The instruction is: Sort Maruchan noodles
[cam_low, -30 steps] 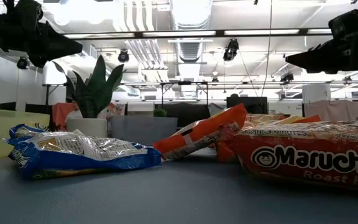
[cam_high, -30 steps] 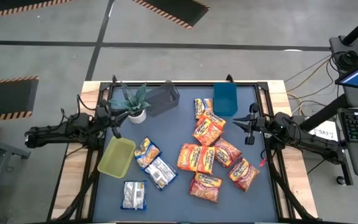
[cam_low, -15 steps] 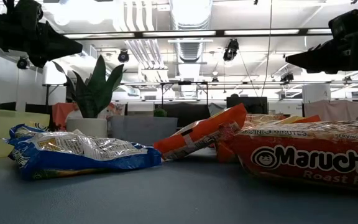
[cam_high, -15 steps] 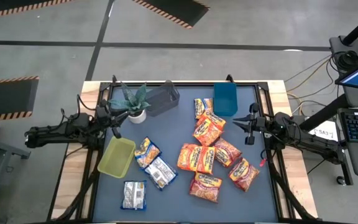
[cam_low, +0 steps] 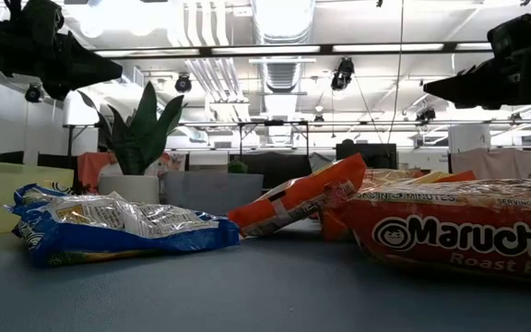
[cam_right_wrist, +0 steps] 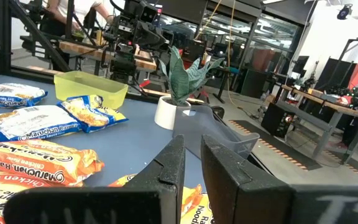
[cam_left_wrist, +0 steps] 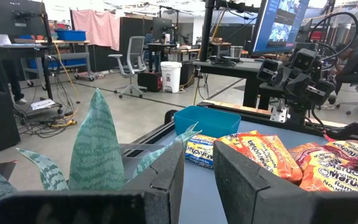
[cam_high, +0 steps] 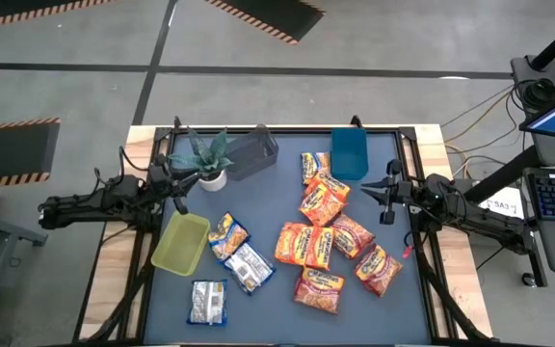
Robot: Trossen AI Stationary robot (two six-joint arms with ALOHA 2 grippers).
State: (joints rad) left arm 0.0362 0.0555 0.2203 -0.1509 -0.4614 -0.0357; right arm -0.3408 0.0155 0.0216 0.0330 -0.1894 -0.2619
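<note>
Several orange-red Maruchan noodles packets [cam_high: 321, 241] lie flat in a loose heap on the blue table top, right of centre. A yellow-and-blue packet [cam_high: 227, 234] and two whitish ones [cam_high: 250, 267] [cam_high: 207, 302] lie to the left of the heap. My left gripper [cam_high: 179, 193] hangs level above the table's left edge, beside the potted plant. Its fingers [cam_left_wrist: 199, 155] stand a little apart with nothing between them. My right gripper [cam_high: 385, 198] hangs level above the right edge, shut [cam_right_wrist: 193, 146] and holding nothing.
A yellow-green bin [cam_high: 182, 243] sits near the left edge. A grey bin [cam_high: 251, 154] and a blue bin [cam_high: 349, 154] stand at the far edge. A potted plant [cam_high: 207, 159] stands at the far left. Bare table top lies along the near edge.
</note>
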